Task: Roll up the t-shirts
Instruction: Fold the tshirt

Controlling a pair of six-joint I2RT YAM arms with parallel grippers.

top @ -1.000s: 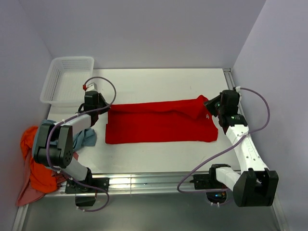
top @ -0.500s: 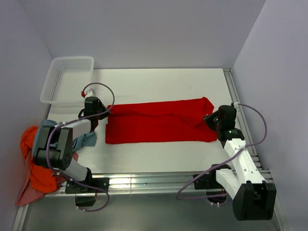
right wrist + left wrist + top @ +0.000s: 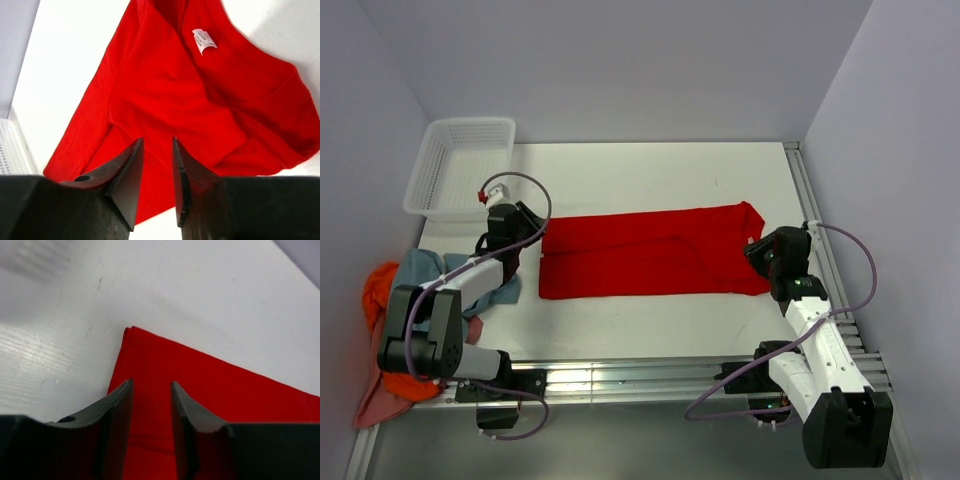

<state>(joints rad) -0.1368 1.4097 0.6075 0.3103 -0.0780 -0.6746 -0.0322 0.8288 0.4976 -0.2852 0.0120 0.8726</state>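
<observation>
Bright even overhead light, faint soft shadows, mild sheen on the white table (image 3: 50,365), wrist-view fingers (image 3: 117,415) slightly blurred, top view sharp

Left claw (image 3: 151,386) jaws slightly parted; right claw (image 3: 157,142) the same.

From the left wrist, the red t-shirt (image 3: 215,385) runs off the picture to the right of the left tool (image 3: 151,385). Its near part is hidden behind that tool's dark fingers (image 3: 117,412). A grey patch far ahead on the surface, to the tool's left, is too blurred to name.

From the right wrist, the right tool (image 3: 157,142) covers the shirt's near edge. The label (image 3: 204,40) ahead of it carries print too small to read, and the basket (image 3: 10,147) to its left is cut by the frame.

From above, both tools' fingertips show at the red t-shirt's edges. The left arm (image 3: 420,330) covers part of the grey-blue t-shirt (image 3: 420,266) and the orange t-shirt (image 3: 376,290) behind the left tool.
</observation>
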